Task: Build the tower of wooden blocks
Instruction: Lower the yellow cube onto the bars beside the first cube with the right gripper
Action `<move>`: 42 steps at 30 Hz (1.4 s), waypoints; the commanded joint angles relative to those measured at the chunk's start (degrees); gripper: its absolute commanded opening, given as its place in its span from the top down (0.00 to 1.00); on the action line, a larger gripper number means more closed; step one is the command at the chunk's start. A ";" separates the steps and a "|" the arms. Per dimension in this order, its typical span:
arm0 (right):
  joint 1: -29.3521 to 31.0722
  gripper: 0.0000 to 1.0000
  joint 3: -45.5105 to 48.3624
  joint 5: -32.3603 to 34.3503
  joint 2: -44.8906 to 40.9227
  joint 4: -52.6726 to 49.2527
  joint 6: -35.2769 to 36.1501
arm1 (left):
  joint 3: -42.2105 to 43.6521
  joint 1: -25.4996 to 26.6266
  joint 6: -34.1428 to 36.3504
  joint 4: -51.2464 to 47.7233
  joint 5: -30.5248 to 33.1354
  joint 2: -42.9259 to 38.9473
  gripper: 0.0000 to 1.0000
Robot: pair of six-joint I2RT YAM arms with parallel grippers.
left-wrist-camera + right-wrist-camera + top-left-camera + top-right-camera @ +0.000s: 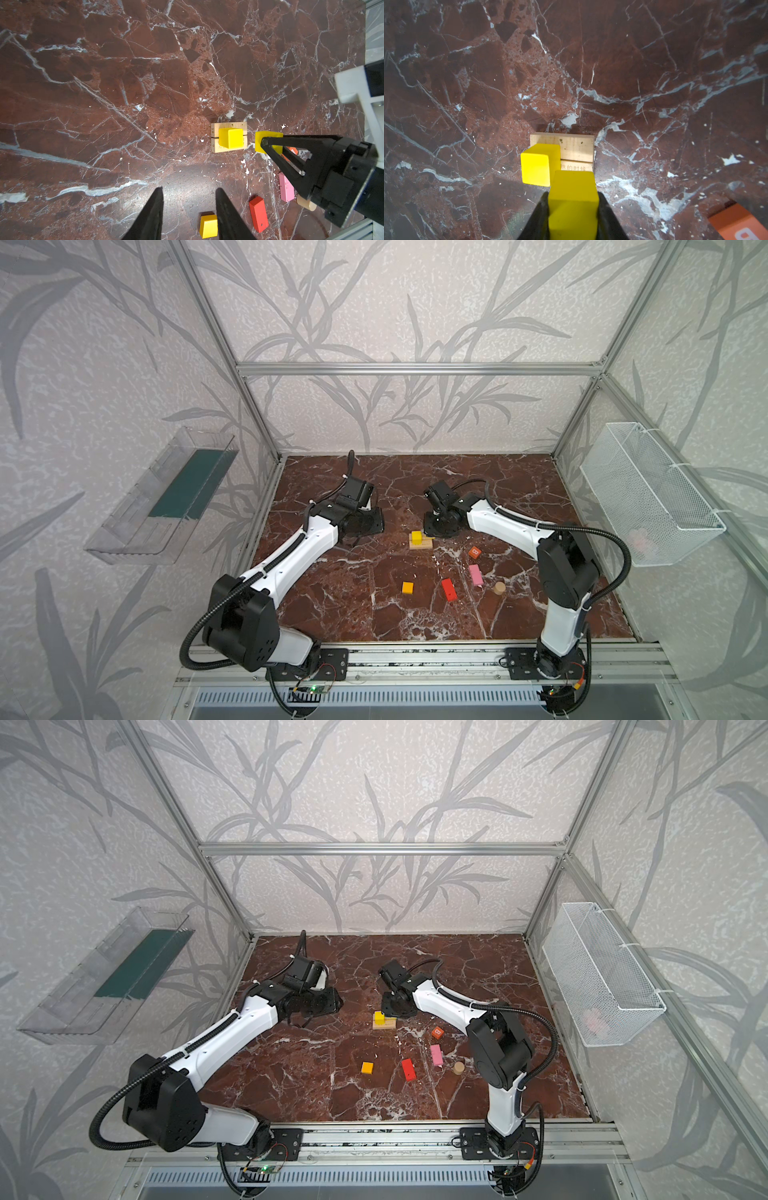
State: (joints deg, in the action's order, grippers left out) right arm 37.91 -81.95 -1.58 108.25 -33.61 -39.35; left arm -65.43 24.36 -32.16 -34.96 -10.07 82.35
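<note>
Both top views: the tower so far is two tan planks (420,546) side by side on the marble table (332,605), with one placed yellow cube (416,536) on the half nearer the left arm. The other half is bare, presumably kept for its twin. The right gripper (431,534) reaches in just beside that cube. The left gripper (357,533) is only a short way to the side of the build, still moving. Loose stock lies nearer the arm bases: yellow cube (407,588), red brick (449,589), pink brick (475,575), orange-red cube (474,552) and tan cylinder (499,587). None of them touch, so each looks easy to grab. Left wrist view: the left gripper (189,188) has its jaws apart with nothing between them, so it's empty. From here the held yellow cube (270,134) sits just beside the planks' (215,145) edge and not over them; height can't be judged. Right wrist view: the right gripper (573,195) is clamped on two opposite faces of the held yellow cube (573,182), which sits square to the planks (575,147) and lines up with the bare half, so it should seat flush. Can't tell if it touches the wood yet. My read: this is the second block of the yellow layer, early in the build. Next it needs a short advance and a lowering. The risk is the inner finger running close to the placed yellow cube (537,166) and nudging it.
</note>
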 commanded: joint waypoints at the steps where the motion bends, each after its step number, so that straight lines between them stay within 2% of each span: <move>1: -0.40 0.88 -2.13 -1.13 2.07 0.50 0.44 | -2.05 0.36 -0.53 0.24 -0.26 0.92 0.59; 17: -1.17 0.82 -4.09 -2.08 5.71 0.38 0.24 | -2.60 0.54 -0.18 -0.13 0.09 2.03 0.59; 42: -1.17 0.72 -3.58 -2.63 6.12 -0.06 -0.18 | -2.33 0.65 -0.35 -0.36 0.15 1.85 0.60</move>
State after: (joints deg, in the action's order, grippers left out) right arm 37.06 -84.64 -3.68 114.10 -32.82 -39.24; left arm -66.35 24.75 -32.14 -34.85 -10.22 84.12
